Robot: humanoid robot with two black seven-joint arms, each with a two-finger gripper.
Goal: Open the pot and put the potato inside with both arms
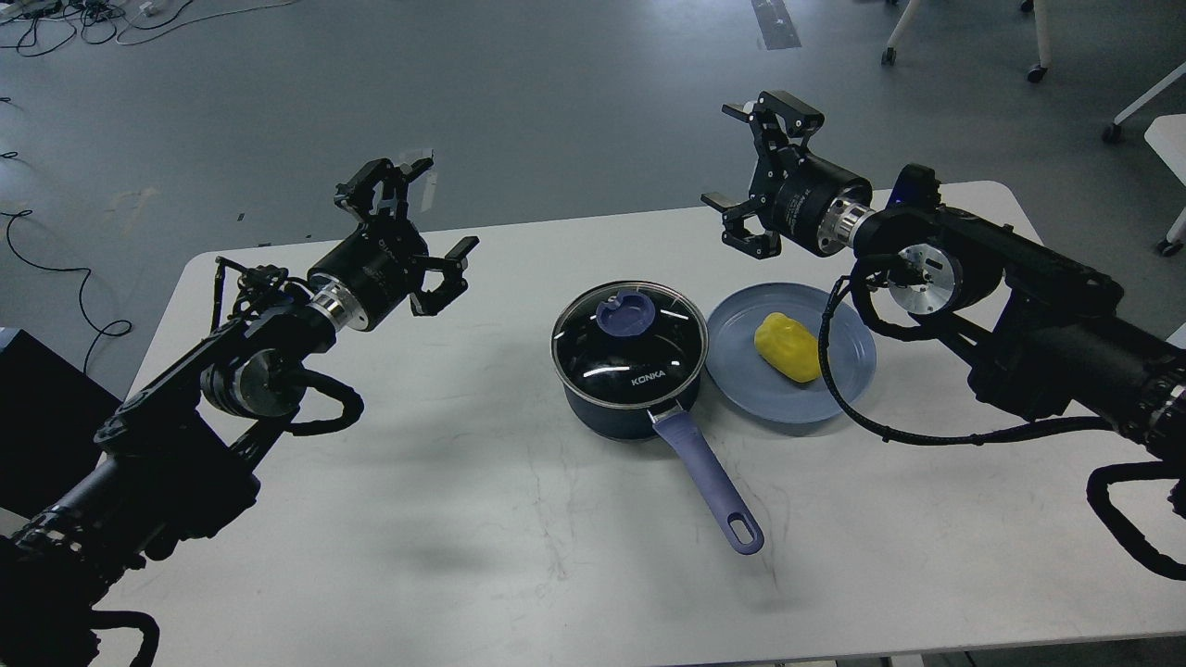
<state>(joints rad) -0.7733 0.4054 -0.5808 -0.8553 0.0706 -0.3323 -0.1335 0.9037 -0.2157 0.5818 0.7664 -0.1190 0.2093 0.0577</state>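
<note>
The dark navy pot [623,394] stands mid-table with its glass KONKA lid [630,343] on, blue knob on top. Its lavender handle [709,482] points toward the front right. The yellow potato [788,346] lies on a flat blue plate [839,389] just right of the pot. My left gripper [419,211] hovers open, up and to the left of the pot, holding nothing. My right gripper [747,167] hangs open above the table's far edge, behind the plate, also empty.
The white table [482,519] carries only the pot and the plate. Grey floor lies beyond the far edge, with cables at the far left [56,269] and chair legs [1038,56] at the far right. A black cable [834,371] from my right arm loops over the plate's right side.
</note>
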